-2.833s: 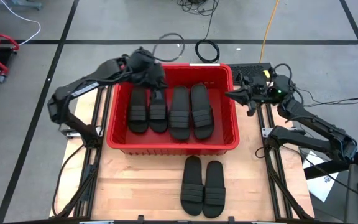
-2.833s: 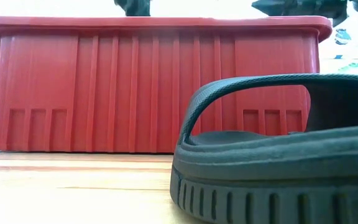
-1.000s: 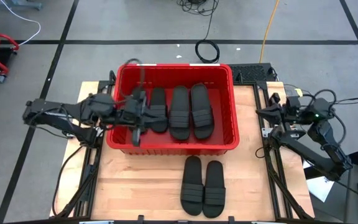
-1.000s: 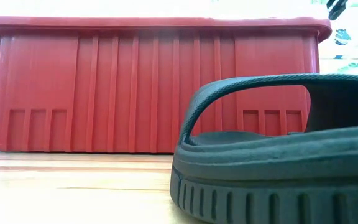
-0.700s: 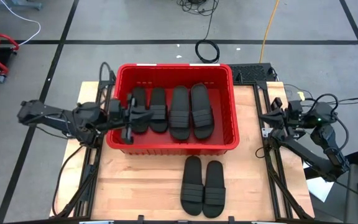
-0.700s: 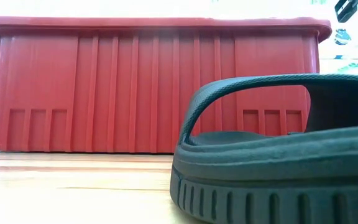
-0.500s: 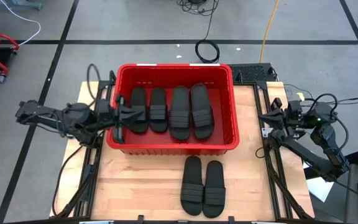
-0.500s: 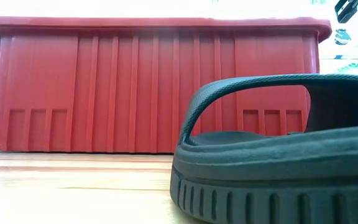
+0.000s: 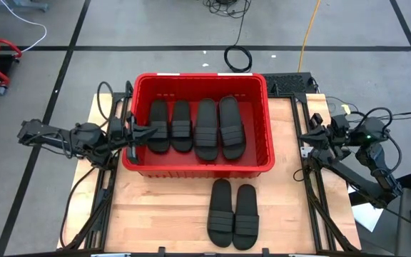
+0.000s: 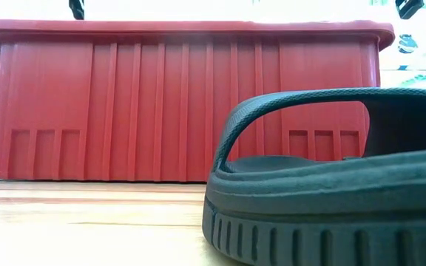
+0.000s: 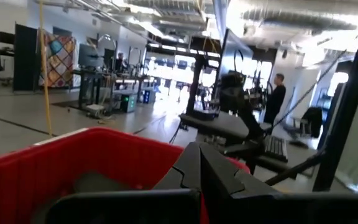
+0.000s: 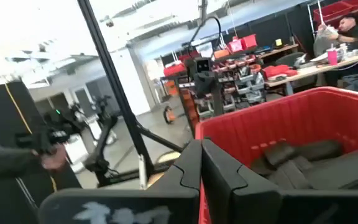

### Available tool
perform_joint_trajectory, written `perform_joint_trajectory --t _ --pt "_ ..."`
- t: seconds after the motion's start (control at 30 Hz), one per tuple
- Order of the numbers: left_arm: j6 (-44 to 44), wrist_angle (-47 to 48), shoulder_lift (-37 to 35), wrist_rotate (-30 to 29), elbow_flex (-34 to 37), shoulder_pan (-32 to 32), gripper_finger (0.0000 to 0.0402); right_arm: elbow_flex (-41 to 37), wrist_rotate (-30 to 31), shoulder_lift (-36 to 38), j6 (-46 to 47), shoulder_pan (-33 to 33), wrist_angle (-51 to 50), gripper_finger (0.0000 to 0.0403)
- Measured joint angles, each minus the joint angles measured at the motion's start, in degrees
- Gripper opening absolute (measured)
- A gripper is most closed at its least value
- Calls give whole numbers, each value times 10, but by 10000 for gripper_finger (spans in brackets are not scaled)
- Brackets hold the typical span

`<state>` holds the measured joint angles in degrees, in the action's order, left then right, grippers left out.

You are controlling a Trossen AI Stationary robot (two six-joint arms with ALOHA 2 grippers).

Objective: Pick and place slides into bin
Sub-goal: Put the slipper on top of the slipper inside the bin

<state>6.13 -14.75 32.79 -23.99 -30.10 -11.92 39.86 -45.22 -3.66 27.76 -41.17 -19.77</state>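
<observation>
The red bin (image 9: 198, 163) stands on the far half of the wooden table. Several black slides (image 9: 205, 128) lie side by side, soles down, on its floor. Two more slides (image 9: 220, 212) (image 9: 246, 216) lie side by side on the table in front of the bin. One of them fills the low view (image 10: 331, 192), with the bin's wall (image 10: 183, 103) behind it. My left gripper (image 9: 148, 129) (image 11: 199, 149) is shut and empty, level over the bin's left rim, pointing right. My right gripper (image 9: 302, 135) (image 12: 199, 146) is shut and empty beside the table's right edge, pointing at the bin (image 12: 291, 118).
Bare wood lies left and right of the two slides on the table (image 9: 155, 214). A black box (image 9: 291, 82) sits at the table's far right corner. A coiled cable (image 9: 237, 57) lies on the floor behind the bin. People show in the room beyond (image 11: 278, 93).
My left gripper has drawn back from over the bin's left part toward the table's left edge and now stands over the left rim, staying shut. The slides in the bin and on the table have kept still.
</observation>
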Motion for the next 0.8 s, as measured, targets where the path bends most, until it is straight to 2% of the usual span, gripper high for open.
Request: perform_joint_trajectory --t 0.13,0.27,0.47,0.8 --pt "7 1 -35 -1 15 0 0 6 -46 -12 52 0 16 0" --pt "1 0 -60 -1 17 0 1 42 -72 -37 54 0 13 0" --pt "-19 0 -77 -9 17 0 2 157 -96 -110 30 -2 8 0" --pt "2 6 -77 -31 17 0 1 359 -248 -256 7 -51 -148 0"
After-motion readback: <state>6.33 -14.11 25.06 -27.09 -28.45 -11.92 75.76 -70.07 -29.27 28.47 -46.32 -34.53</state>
